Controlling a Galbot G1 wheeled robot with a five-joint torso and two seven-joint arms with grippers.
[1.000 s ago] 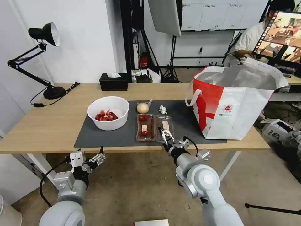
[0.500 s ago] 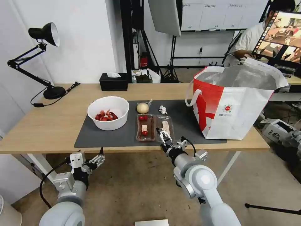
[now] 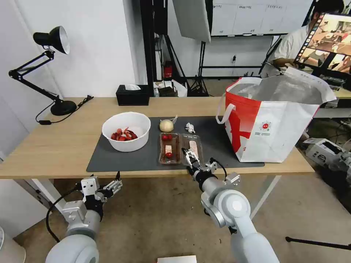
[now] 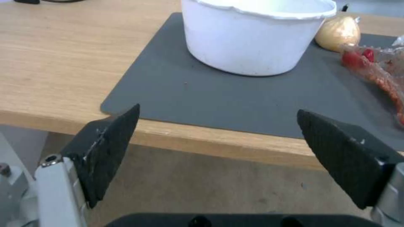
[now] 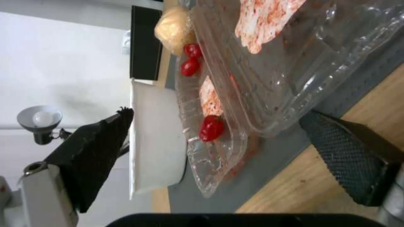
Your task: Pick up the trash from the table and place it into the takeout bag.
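Reaching over near edge of long light-wood worktop (image 3: 55, 146), right gripper (image 3: 190, 157) spread wide at near end of right-hand clear plastic tray (image 3: 192, 145) holding pale food bits; one finger over tray, other beside it, nothing grasped. Second clear plastic tray (image 3: 169, 147) with red tomatoes touching alongside. White round bowl (image 3: 126, 130) of red shellfish scraps, beige ball (image 3: 166, 125), small crumpled white wrapper (image 3: 189, 127) all on dark grey rectangular mat (image 3: 120, 159). Large red-and-white foil-lined takeout bag (image 3: 272, 120) upright at mat's right end. Left gripper (image 3: 114, 186) released, just off near worktop edge.
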